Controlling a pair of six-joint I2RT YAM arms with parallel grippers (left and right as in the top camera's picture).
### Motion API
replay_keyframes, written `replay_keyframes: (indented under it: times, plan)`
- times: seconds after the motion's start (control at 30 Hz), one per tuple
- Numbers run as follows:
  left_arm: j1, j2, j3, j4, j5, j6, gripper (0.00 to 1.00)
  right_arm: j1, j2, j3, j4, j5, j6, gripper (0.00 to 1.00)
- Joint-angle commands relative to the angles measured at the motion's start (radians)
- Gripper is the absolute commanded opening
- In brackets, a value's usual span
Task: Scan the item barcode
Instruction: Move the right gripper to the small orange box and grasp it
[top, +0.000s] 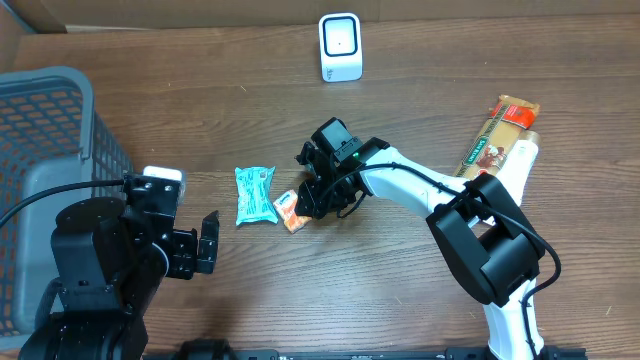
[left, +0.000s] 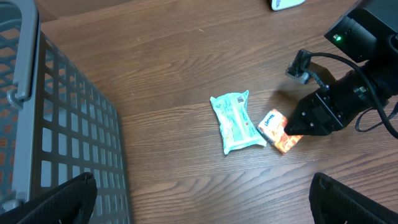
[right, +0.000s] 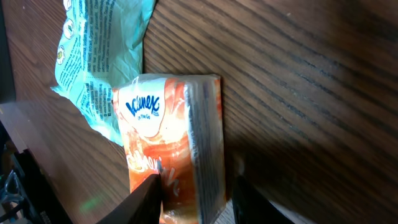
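Overhead: the orange tissue pack lies mid-tabletop, touching a teal packet, with the right gripper down on its right end. Left wrist: the left gripper is spread wide and holds nothing, near the tabletop's front-left. Right wrist: the jaws are narrowed onto the pack's two sides.

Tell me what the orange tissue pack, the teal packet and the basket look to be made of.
The tissue pack: thin glossy plastic film, judging by its sheen and printed wrap. The teal packet: crinkled plastic film, probably; creases and crimped ends show. The basket: rigid moulded plastic, matte grey, likely; uniform grid walls.
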Motion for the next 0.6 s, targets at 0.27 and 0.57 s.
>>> replay_keyframes:
  times: [0.27,0.57]
  plan:
    - [0.004,0.0,0.002,0.004,-0.009,0.022,1.0,0.008,0.042,-0.015,0.031,0.003,0.082,0.06]
    - [0.004,0.0,0.002,0.004,-0.009,0.022,1.0,-0.055,0.032,-0.014,0.0,-0.194,0.094,0.04]
